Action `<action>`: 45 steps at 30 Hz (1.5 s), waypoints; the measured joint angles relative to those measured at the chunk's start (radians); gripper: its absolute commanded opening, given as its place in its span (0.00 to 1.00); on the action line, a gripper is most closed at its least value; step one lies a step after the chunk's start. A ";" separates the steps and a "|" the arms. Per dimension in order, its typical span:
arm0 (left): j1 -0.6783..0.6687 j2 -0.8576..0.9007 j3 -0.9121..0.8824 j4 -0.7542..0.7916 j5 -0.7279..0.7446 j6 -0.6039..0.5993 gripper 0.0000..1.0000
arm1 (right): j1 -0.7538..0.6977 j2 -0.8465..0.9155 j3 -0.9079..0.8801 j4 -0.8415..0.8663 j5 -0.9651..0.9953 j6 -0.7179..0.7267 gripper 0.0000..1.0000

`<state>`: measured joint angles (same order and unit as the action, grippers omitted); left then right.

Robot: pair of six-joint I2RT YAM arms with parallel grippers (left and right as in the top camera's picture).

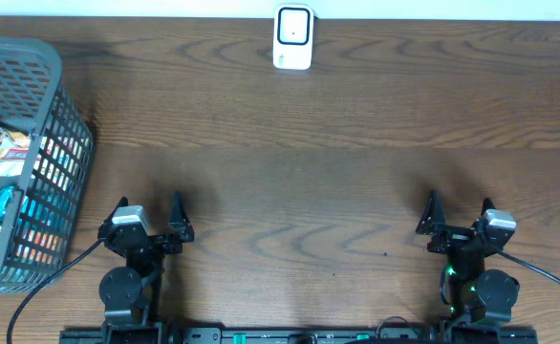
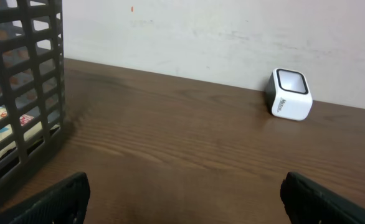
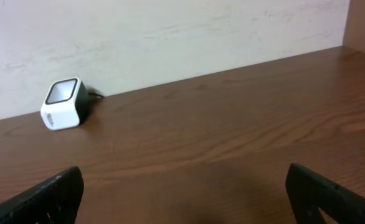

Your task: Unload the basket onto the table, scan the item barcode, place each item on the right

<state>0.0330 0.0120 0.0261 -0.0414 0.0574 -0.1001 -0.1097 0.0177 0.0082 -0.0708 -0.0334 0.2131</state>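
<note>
Wooden table (image 1: pixel 309 191) holds one white scanner (image 1: pixel 292 36) at its far edge and one grey basket (image 1: pixel 65 162) of packets (image 1: pixel 1 145) far left. Both the left gripper (image 1: pixel 149 215) and right gripper (image 1: pixel 460 218) stand spread, empty. The right wrist view misses the basket.

One scanner (image 1: pixel 292 36) at 12 o'clock, one basket (image 1: pixel 65 153) at 9 o'clock. Left gripper at 8 o'clock, right gripper (image 1: pixel 460 208) at 4 o'clock.
</note>
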 measured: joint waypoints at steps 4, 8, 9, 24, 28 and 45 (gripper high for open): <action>0.000 0.000 0.000 0.000 0.000 0.000 0.98 | 0.000 0.000 0.000 0.000 0.000 0.000 0.99; 0.000 0.000 0.000 0.000 0.000 0.000 0.98 | 0.000 0.000 0.000 0.000 0.000 0.000 0.99; 0.000 0.000 0.000 0.000 0.000 0.000 0.98 | 0.000 0.000 0.000 0.000 0.000 0.000 0.99; 0.000 0.000 0.000 0.000 0.000 0.000 0.98 | 0.000 0.000 0.000 0.000 0.000 0.000 0.99; 0.000 0.000 0.000 0.000 0.000 0.000 0.98 | 0.000 0.000 0.000 0.000 0.000 0.000 0.99; 0.000 0.000 0.032 0.000 0.067 0.000 0.98 | 0.000 0.000 0.000 0.000 0.000 0.000 0.99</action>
<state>0.0330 0.0124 0.0586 -0.0418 0.1242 -0.1001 -0.1097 0.0177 0.0082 -0.0708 -0.0338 0.2131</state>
